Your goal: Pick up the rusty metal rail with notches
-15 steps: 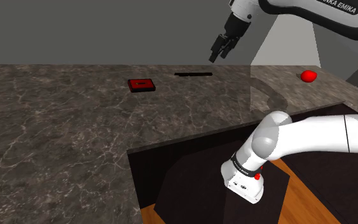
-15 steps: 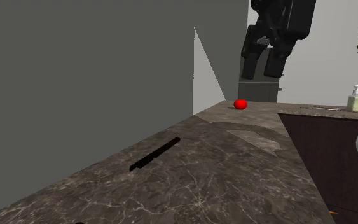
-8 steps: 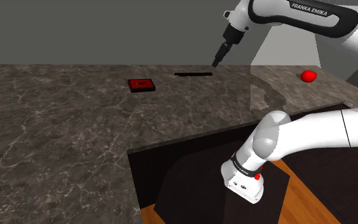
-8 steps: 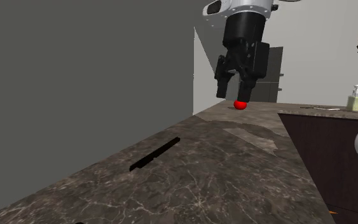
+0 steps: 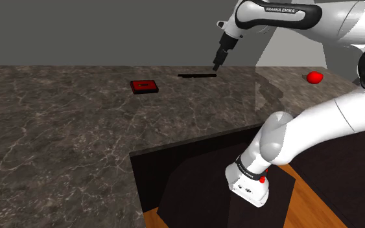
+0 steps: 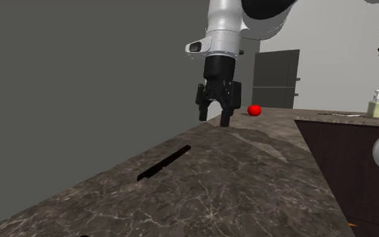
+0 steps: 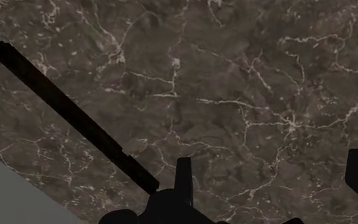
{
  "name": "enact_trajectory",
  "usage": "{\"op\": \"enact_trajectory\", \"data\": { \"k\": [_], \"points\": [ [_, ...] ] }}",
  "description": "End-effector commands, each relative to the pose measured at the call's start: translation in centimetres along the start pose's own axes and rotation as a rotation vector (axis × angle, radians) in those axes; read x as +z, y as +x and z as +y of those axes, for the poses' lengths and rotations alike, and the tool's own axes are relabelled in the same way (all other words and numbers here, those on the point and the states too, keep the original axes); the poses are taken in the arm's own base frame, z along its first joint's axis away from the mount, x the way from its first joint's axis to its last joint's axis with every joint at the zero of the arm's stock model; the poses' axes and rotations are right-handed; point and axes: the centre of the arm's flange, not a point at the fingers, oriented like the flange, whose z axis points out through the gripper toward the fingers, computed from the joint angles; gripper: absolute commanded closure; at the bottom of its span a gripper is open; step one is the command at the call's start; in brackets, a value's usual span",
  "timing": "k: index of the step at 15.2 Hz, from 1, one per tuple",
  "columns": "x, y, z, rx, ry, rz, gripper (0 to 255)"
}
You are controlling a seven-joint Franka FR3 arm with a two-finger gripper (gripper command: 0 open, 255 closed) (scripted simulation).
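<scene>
Rail point(image 5: 197, 75): flat on counter point(image 5: 77, 129), upper middle of shoulder view, near back wall, untouched. Tool point(image 5: 215, 67): lowered from high up, now hovering above rail's right end, wide open, empty. Pre-grasp; needs centring, then final descent.

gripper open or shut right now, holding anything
Gripper: open, holding nothing; the dark rail lies on the counter, apart from the fingers.

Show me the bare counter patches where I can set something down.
Widest bare stretch: the marble counter on the shoulder view's left, nearer the camera than the red flat box. Another lies between the dark rail and the red ball. Tightest around the rail, where the open gripper hovers.
</scene>
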Motion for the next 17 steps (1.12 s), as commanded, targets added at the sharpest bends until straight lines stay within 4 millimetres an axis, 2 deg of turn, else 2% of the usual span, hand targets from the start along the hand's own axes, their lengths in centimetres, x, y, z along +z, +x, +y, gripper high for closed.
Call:
{"op": "enact_trajectory", "data": {
  "k": [1, 7, 13, 15, 17],
  "points": [
    [1.5, 0.3, 2.4, -0.081, 0.013, -0.005, 0],
    [5.9, 2.8, 9.3, -0.301, 0.056, -0.017, 0],
    [10.7, 6.5, 15.2, -0.522, 0.098, -0.028, 0],
    [12.0, 7.8, 16.6, -0.582, 0.11, -0.031, 0],
    [13.1, 7.6, 16.7, -0.582, 0.11, -0.031, 0]
  ]
}}
